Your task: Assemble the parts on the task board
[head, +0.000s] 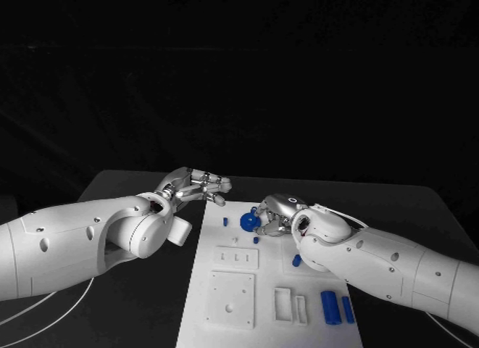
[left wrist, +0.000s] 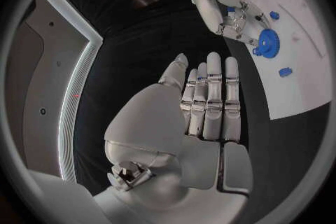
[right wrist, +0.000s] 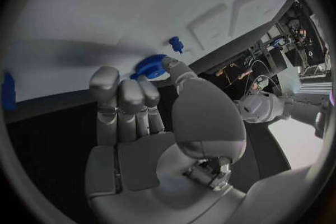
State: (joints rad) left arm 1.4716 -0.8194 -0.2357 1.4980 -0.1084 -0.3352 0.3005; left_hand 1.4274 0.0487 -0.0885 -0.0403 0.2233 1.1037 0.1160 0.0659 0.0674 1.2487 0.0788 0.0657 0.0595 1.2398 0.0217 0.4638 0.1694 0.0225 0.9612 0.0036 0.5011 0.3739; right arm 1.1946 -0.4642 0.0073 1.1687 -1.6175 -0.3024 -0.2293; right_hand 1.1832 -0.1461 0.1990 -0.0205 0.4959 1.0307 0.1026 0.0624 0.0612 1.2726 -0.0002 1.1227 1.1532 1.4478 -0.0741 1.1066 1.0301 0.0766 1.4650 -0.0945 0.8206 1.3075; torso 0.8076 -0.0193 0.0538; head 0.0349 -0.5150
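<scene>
a: what lies around you on the task board (head: 227, 322)?

b: near its close end, two blue cylinders (head: 330, 306) side by side, just beside a pair of white slotted blocks (head: 286, 304), and a square white plate (head: 231, 299) with holes. a small blue peg (head: 225, 222) stands at the far end, another short blue piece (head: 297, 260) is half hidden behind my right forearm.

a: does one camera tell you more than another?

b: yes. the left wrist view shows the teeth on the blue gear (left wrist: 268, 42), and two small blue parts (left wrist: 285, 72) on the white board beside it. from the head it is just a blue lump.

a: and your right hand (head: 272, 217)?

b: its fingertips (right wrist: 159, 67) are closed around the blue gear (head: 250, 220), over the board's far end (i cannot tell whether the gear touches the surface).

a: the left hand (head: 198, 185)?

b: it holds nothing, fingers straight and close together, over the black table (head: 125, 185) just off the board's far left corner, apart from the gear.
</scene>
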